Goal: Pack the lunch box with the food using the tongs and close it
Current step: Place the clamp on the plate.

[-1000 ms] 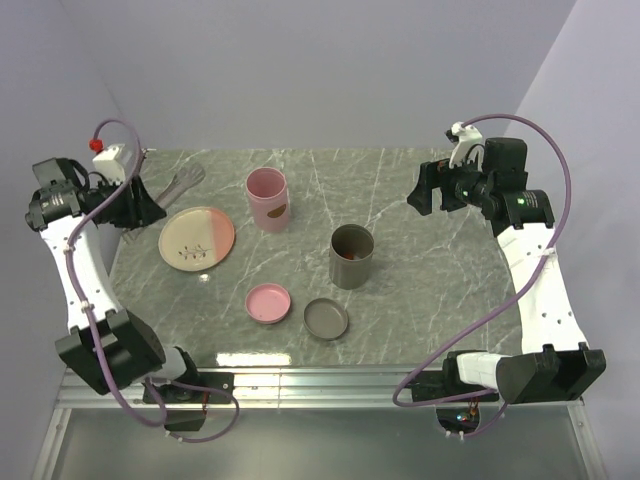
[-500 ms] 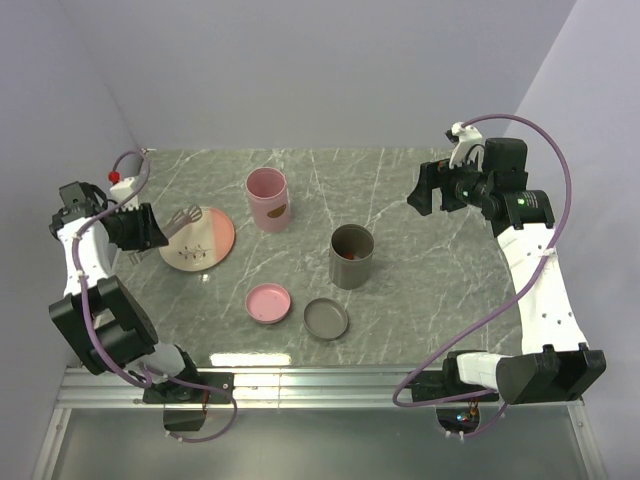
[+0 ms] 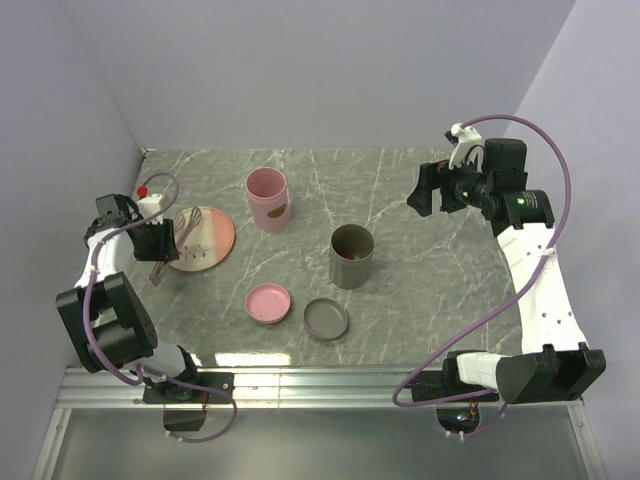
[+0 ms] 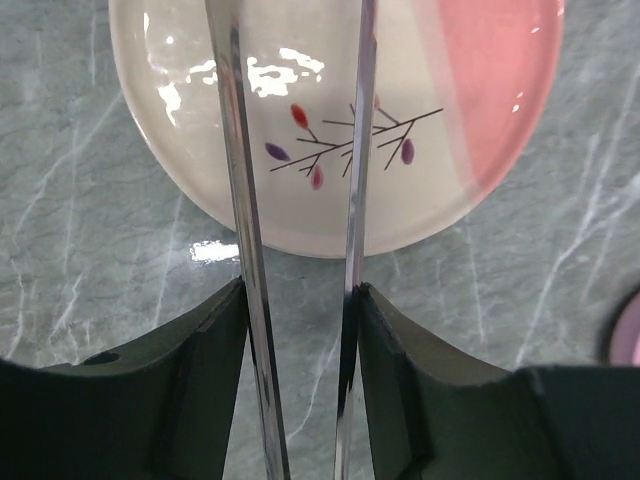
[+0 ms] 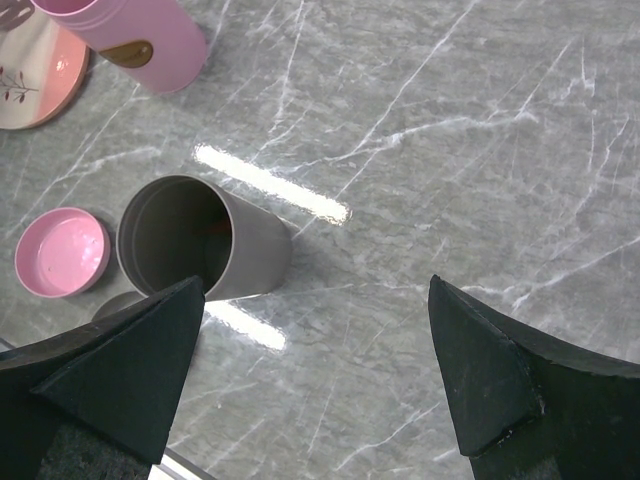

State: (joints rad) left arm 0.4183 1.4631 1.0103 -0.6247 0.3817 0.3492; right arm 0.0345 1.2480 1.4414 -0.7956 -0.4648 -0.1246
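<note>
My left gripper (image 4: 300,300) is shut on the silver tongs (image 4: 245,190), with both thin arms running between its fingers (image 4: 205,350). The tongs' tips reach out over the cream-and-pink plate (image 4: 470,120), which shows only its painted twig. From above, the left gripper (image 3: 160,245) sits at the plate's (image 3: 212,240) left edge. The lunch box stands open as a grey tub (image 3: 352,256) and a pink tub (image 3: 267,198). A reddish bit of food (image 3: 346,257) shows inside the grey tub (image 5: 245,255). My right gripper (image 5: 315,290) hangs open and holds nothing, high at the back right (image 3: 425,192).
A pink lid (image 3: 269,303) and a grey lid (image 3: 326,319) lie side by side in front of the tubs. The right wrist view also takes in the pink tub (image 5: 130,35) and pink lid (image 5: 60,250). A purple cable loops beside each arm.
My left arm has come down by the plate's left edge, carrying the tongs lower. The right arm has not moved.
</note>
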